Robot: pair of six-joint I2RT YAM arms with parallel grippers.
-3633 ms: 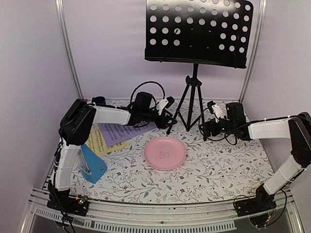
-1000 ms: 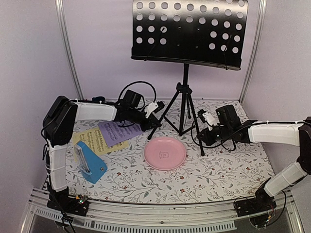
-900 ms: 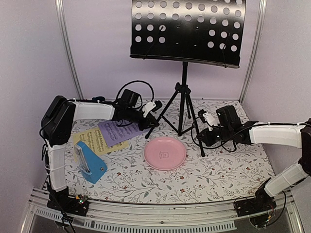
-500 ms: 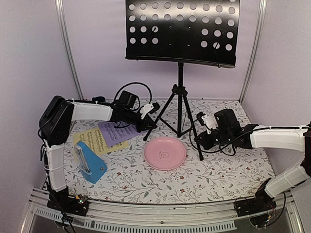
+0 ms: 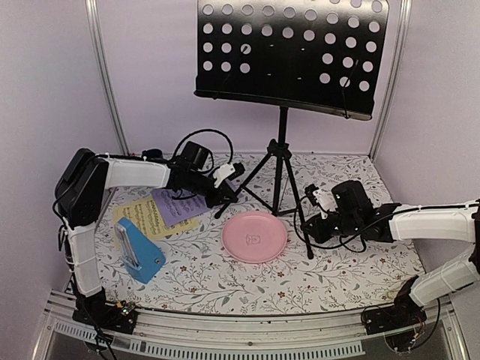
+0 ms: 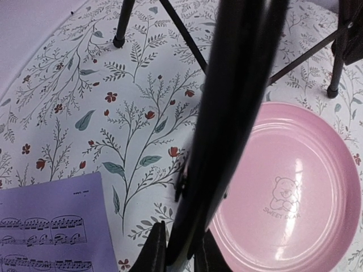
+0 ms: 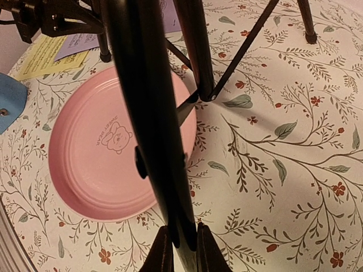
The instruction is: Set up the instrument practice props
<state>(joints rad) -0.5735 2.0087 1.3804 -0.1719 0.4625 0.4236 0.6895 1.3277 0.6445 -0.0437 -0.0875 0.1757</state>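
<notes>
Top view: the frame cuts off the upper edge of the music stand (image 5: 292,56) desk; the dark blue cup (image 5: 153,154) is mostly hidden behind the left arm (image 5: 135,171). Left wrist view: a blurred stand leg (image 6: 227,113) covers part of the pink plate (image 6: 295,192); the lilac sheet (image 6: 51,226) is cropped at left and bottom. Right wrist view: only a corner of the blue metronome (image 7: 8,105) shows at the left edge.

Both arms look alike, with white tubular links joined by chunky black joint housings. The left arm (image 5: 131,171) and the right arm (image 5: 435,223) each grow from a black base (image 5: 105,315) with small coloured dots. Thin black cables (image 5: 208,131) loop loosely around the wrists. A little white block (image 5: 223,173) sits near each tip, where slim dark fingers (image 6: 153,255) taper.
</notes>
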